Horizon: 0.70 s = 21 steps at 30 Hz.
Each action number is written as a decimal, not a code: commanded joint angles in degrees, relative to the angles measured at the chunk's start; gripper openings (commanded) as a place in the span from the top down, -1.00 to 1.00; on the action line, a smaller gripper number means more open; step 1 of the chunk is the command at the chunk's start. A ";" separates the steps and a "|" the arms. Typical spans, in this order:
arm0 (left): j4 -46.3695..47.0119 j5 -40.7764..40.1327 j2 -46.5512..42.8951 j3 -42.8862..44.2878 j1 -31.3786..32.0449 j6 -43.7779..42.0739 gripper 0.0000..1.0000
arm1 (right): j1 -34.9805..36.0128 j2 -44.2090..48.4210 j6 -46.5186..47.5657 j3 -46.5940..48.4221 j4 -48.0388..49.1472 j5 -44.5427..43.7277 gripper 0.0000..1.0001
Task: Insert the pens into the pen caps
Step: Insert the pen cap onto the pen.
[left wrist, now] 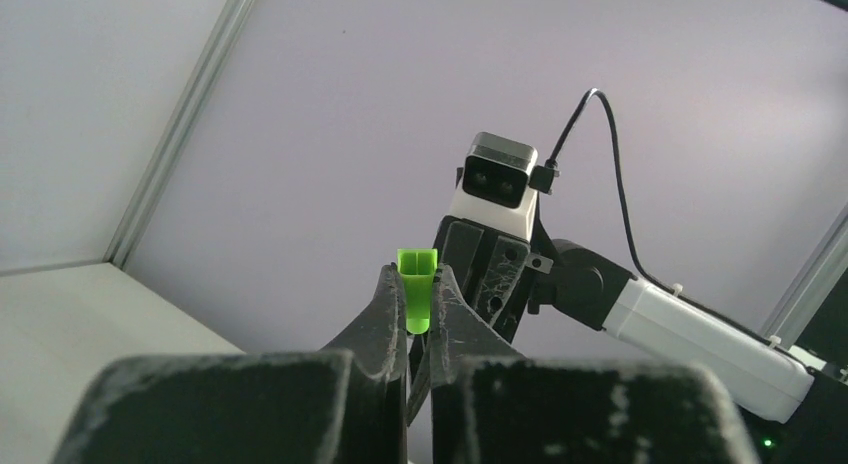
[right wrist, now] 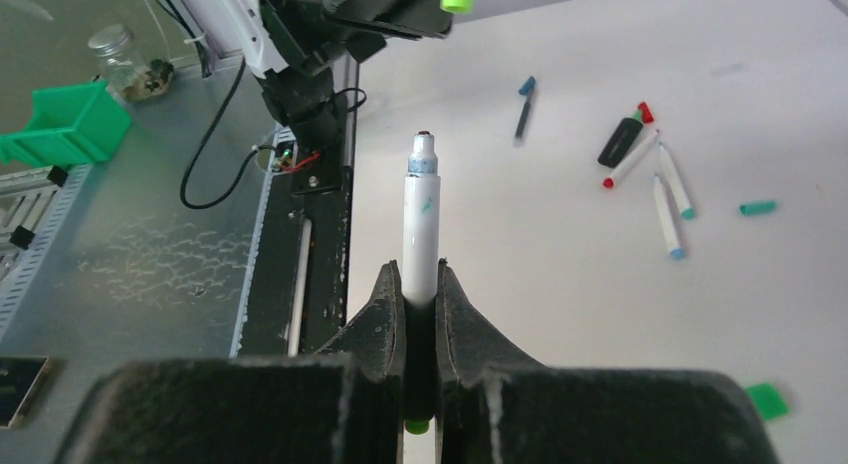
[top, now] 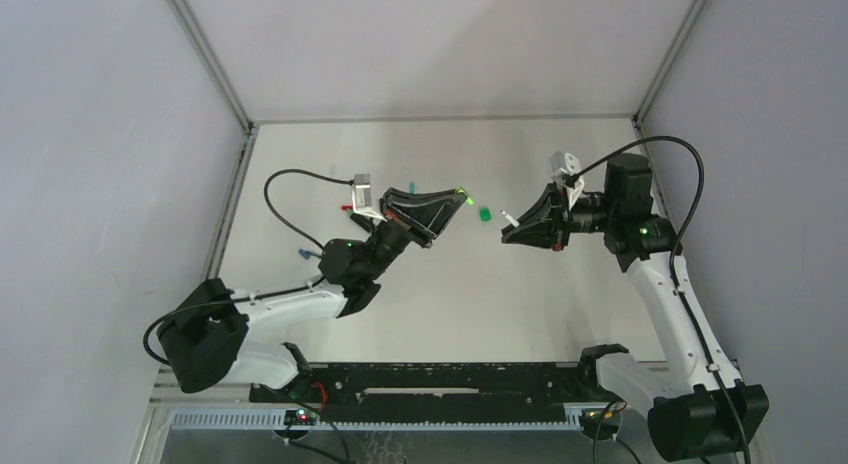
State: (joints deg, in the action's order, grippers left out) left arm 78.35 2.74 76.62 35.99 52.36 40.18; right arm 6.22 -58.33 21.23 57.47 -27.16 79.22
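Observation:
My left gripper (left wrist: 417, 274) is shut on a chunky bright green pen cap (left wrist: 417, 289), which pokes out past the fingertips. My right gripper (right wrist: 417, 269) is shut on a white pen (right wrist: 421, 224) with its dark tip pointing away and a green end behind the jaws. In the top view both grippers hang above the table facing each other, the cap (top: 463, 196) a short gap from the pen (top: 508, 218). Loose pens lie on the table: a blue one (right wrist: 523, 109), a black marker (right wrist: 622, 139) and white ones (right wrist: 667, 216). A teal cap (right wrist: 757, 208) and a green cap (top: 485, 214) lie nearby.
Grey walls with metal posts (top: 210, 59) close in the white table (top: 520, 304). A green bin (right wrist: 60, 124) and a glass jar (right wrist: 125, 64) stand off the table beside the arm bases. A black rail (top: 430, 379) runs along the near edge.

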 commanded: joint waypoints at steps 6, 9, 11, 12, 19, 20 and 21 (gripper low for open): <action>2.78 2.48 1.75 5.14 0.29 5.15 1.00 | 3.21 0.24 -9.75 -0.02 4.37 3.91 1.00; 2.85 4.05 2.29 5.65 0.33 5.81 1.00 | 3.44 -0.24 -12.85 -0.27 6.80 4.22 1.00; 2.86 4.72 2.81 5.99 0.29 6.31 1.00 | 4.01 -0.80 -14.60 -0.26 7.92 3.41 1.00; 2.86 4.73 3.09 6.03 0.29 6.53 1.00 | 4.32 -0.94 -15.43 -0.26 8.57 2.83 1.00; 3.57 5.07 5.62 7.65 0.96 6.95 1.00 | 5.92 -2.14 -19.51 -0.26 11.64 1.30 1.00; 3.75 5.05 5.91 7.91 1.09 7.07 1.00 | 5.99 -2.20 -19.93 -0.26 11.92 1.04 1.00; 3.89 5.01 6.17 8.11 1.22 7.16 1.00 | 6.00 -2.22 -20.28 -0.26 12.12 0.81 1.00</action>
State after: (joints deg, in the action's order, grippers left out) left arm 79.26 6.48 81.78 40.86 52.77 46.59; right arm 11.57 -60.38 4.47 57.36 -18.41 80.99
